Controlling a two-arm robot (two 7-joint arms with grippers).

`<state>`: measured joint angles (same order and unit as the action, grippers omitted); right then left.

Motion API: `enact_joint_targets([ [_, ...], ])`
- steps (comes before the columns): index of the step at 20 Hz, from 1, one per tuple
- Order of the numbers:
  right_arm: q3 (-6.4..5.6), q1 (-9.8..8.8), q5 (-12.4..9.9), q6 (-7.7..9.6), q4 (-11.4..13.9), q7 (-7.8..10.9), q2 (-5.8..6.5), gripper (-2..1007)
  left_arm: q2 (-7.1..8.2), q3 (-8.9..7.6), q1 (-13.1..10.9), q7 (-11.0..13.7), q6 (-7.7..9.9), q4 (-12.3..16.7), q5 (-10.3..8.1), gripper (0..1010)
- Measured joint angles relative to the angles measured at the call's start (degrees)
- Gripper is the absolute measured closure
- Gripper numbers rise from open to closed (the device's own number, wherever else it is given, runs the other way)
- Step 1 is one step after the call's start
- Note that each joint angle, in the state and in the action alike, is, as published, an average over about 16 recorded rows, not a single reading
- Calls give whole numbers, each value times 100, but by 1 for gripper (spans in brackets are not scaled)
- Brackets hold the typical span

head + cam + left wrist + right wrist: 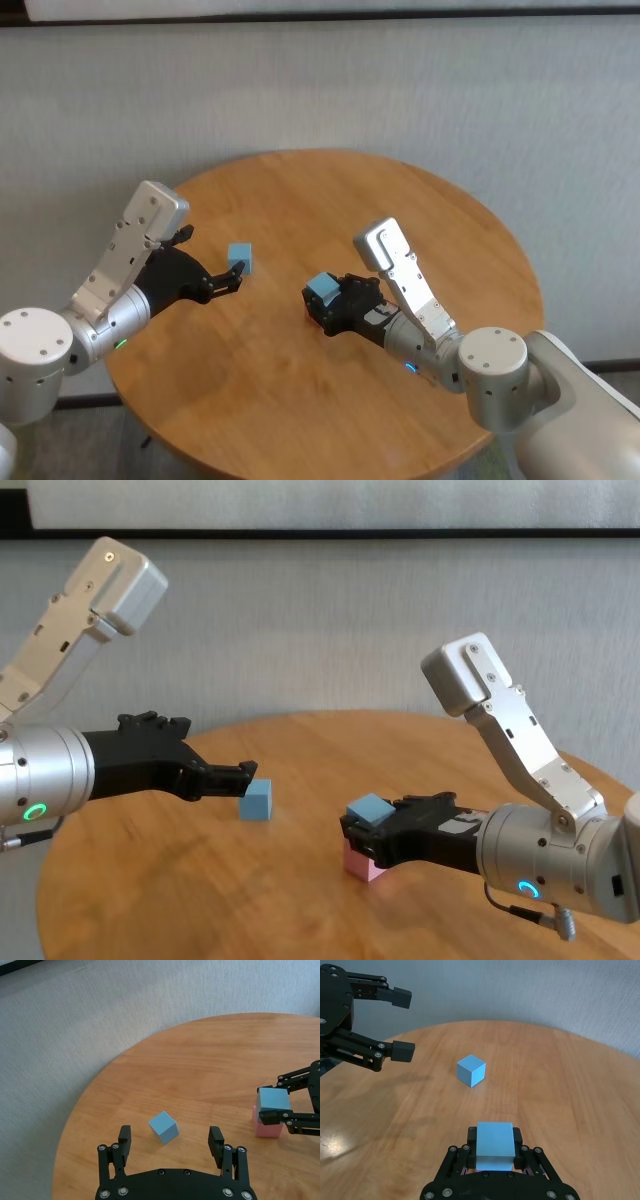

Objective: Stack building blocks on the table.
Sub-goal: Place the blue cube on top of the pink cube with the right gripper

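Right gripper clamps one light blue block atop the pink block at table centre; left gripper, fingers spread and empty, faces second blue block.

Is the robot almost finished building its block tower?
About halfway. The right gripper is shut on one blue block, holding it right on top of the pink block but not let go. The other blue block sits alone on the table, with the open left gripper just short of it. That one goes on next.
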<state>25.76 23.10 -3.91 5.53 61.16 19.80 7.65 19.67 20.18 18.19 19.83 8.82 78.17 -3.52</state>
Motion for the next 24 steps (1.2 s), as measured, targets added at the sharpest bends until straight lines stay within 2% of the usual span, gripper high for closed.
enact_joint_targets([
  [9,6,15,60,10,-3,-27,-51,640,0,0,0,0,0,0,0,10],
  [13,2,28,87,7,-6,-42,-64,604,0,0,0,0,0,0,0,10],
  [18,-10,43,123,6,-5,-59,-69,509,0,0,0,0,0,0,0,10],
  [24,-79,35,125,17,79,-70,-53,324,0,0,0,0,0,0,0,10],
])
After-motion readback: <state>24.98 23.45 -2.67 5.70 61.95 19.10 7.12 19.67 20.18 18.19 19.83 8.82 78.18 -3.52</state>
